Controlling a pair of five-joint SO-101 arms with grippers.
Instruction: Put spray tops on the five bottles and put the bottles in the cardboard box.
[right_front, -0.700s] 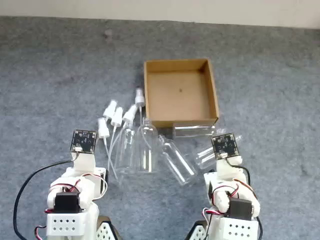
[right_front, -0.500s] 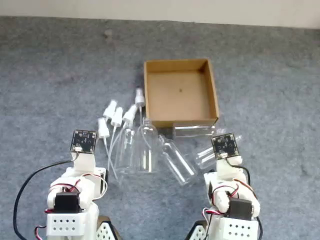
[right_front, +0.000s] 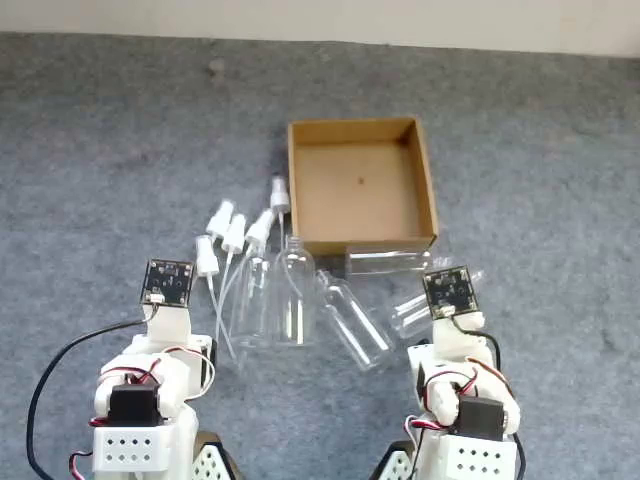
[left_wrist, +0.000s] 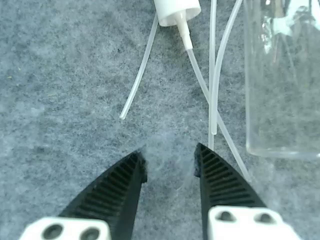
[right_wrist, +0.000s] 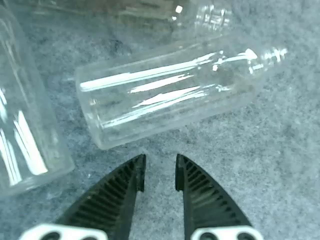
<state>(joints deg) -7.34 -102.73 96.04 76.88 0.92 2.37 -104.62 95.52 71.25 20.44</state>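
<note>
Seen from the left wrist, the left gripper (left_wrist: 169, 155) is held low over the grey desk (left_wrist: 60, 75). Its fingers (left_wrist: 125, 185) are parted by a modest gap and closed on nothing. Just beyond them, thin dip tubes (left_wrist: 214, 75) are crossed on the desk, one spray top (left_wrist: 177, 10) is cut off by the frame edge, and a clear bottle (left_wrist: 282, 75) is shown only at its base end.

The right gripper (right_wrist: 160, 162) is likewise empty, its fingers (right_wrist: 122, 195) set narrowly apart just short of a bottle lying on its side (right_wrist: 175, 90). A second bottle (right_wrist: 25, 135) is cropped at the edge, and a third (right_wrist: 150, 10), farther off, is hard to make out.

From above, one of the five bottles (right_front: 408, 312) is partly covered by the right arm's camera board (right_front: 448, 290). The other bottles (right_front: 294, 290) are laid uncapped between the arms and the cardboard box (right_front: 360, 190). Five spray tops (right_front: 233, 235) are grouped loose on the left arm's side, the farthest just beside the box wall.

No shift in arms, bottles or tops is recorded against the frames from the preceding second.
</note>
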